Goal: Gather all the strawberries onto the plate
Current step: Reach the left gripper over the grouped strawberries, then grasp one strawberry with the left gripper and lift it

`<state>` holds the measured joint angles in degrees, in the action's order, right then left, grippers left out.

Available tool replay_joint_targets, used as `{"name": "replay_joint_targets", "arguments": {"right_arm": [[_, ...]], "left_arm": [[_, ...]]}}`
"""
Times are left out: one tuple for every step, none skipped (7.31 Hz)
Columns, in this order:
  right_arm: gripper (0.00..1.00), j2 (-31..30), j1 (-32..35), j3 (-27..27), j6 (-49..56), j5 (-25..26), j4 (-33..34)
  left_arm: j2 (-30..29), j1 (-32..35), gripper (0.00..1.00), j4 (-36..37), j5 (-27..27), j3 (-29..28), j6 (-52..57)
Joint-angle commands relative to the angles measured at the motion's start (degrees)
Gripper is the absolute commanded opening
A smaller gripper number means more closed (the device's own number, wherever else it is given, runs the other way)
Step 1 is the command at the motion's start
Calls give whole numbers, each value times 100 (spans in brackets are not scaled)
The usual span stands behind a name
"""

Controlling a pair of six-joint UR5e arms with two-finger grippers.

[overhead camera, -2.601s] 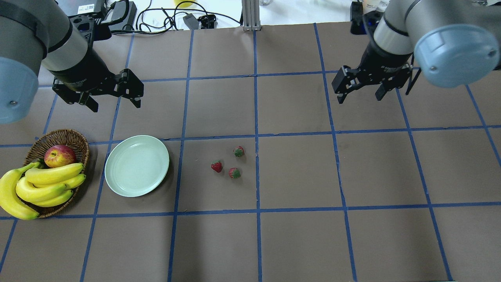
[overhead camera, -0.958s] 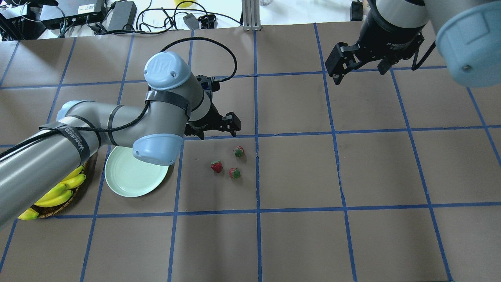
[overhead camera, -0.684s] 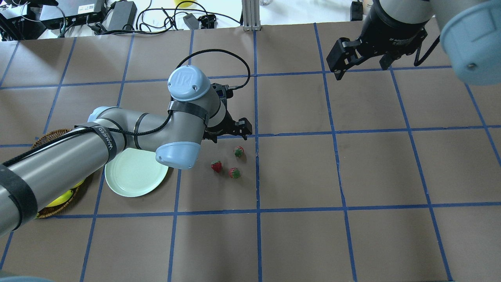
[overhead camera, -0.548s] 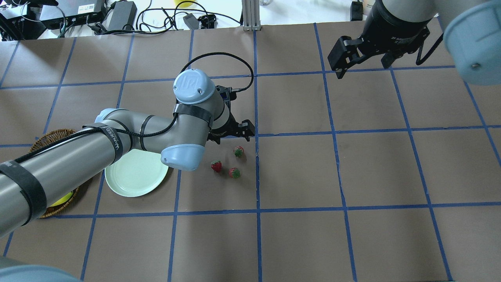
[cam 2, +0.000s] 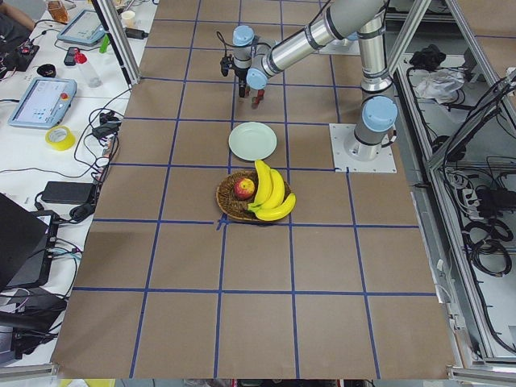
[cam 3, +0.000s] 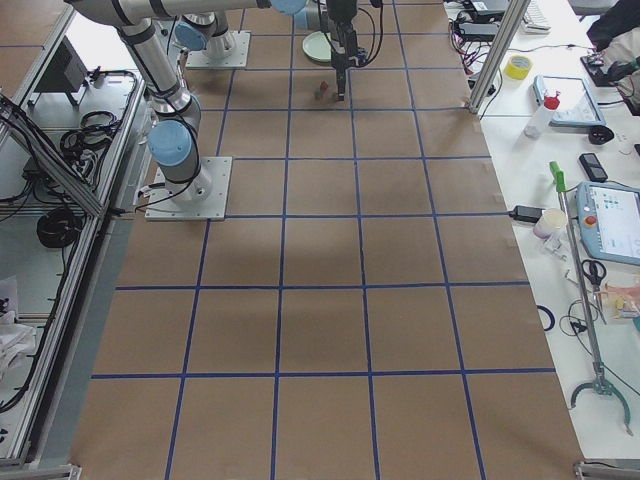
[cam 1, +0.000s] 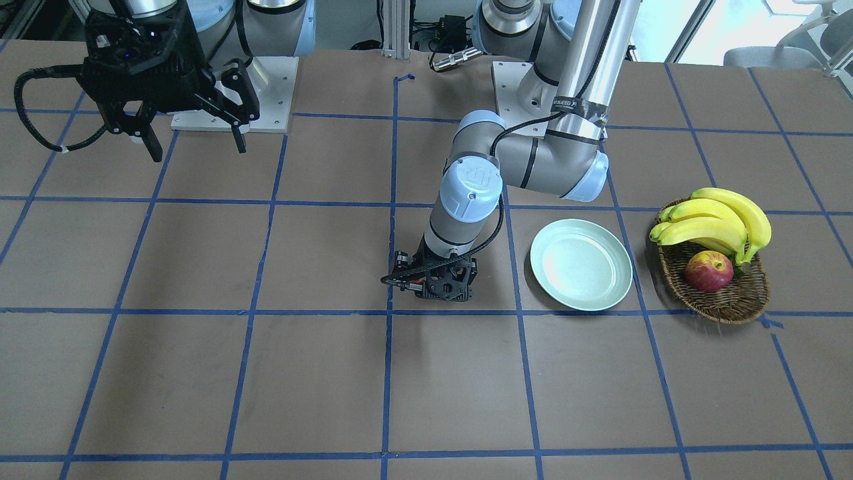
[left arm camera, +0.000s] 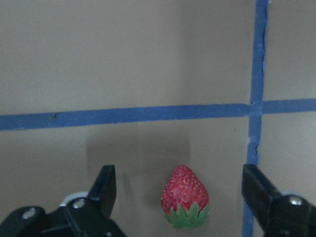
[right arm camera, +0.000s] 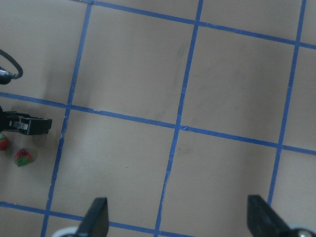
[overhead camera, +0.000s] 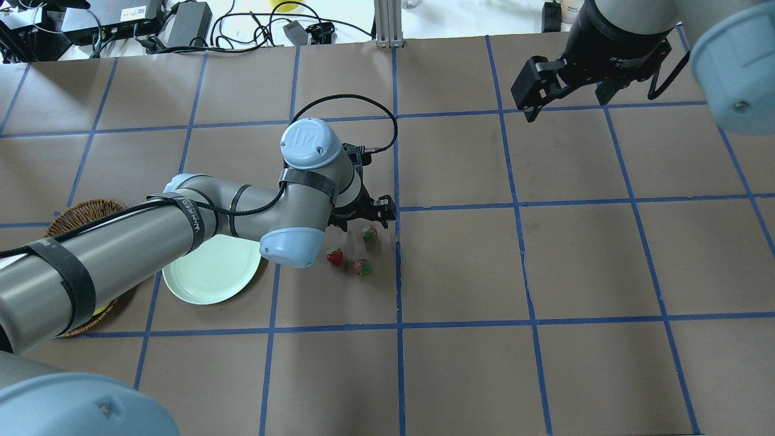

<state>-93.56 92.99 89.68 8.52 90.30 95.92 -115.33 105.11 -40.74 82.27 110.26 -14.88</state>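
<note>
Three strawberries (overhead camera: pixel 335 257), small and red with green caps, lie in a loose cluster on the table (overhead camera: pixel 460 272), none touching, seemingly on their sides. The plate (cam 1: pixel 581 265), round, shallow, pale mint green, sits flat near them, towards the robot's left.

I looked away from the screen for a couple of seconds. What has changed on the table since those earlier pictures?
The left arm swung out across the plate, and its open left claw now brackets one strawberry, not yet gripping. The right claw shifted slightly toward the overhead view's top, still open. The strawberries and plate have not moved.
</note>
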Motion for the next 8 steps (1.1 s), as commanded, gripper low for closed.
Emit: {"name": "replay_joint_targets", "arguments": {"right_arm": [[100,-4,8,41,9,-29,5],[100,-4,8,41,9,-30,5],[100,-4,8,41,9,-21,5],[100,-4,8,41,9,-30,5],[100,-4,8,41,9,-38,5],[100,5,8,41,9,-47,5],[100,-4,8,41,9,-47,5],[100,-4,8,41,9,-56,5]], "left_arm": [[-7,0,70,-188,0,-13,38],[-7,0,32,-276,-104,-22,64],[19,-8,0,-321,-253,-57,64],[19,-8,0,-338,-246,-144,56],[45,-8,0,-460,-229,-232,47],[72,-17,0,-566,-194,-328,47],[194,-61,0,-759,-176,-425,55],[317,-279,0,-1195,-19,-687,82]]}}
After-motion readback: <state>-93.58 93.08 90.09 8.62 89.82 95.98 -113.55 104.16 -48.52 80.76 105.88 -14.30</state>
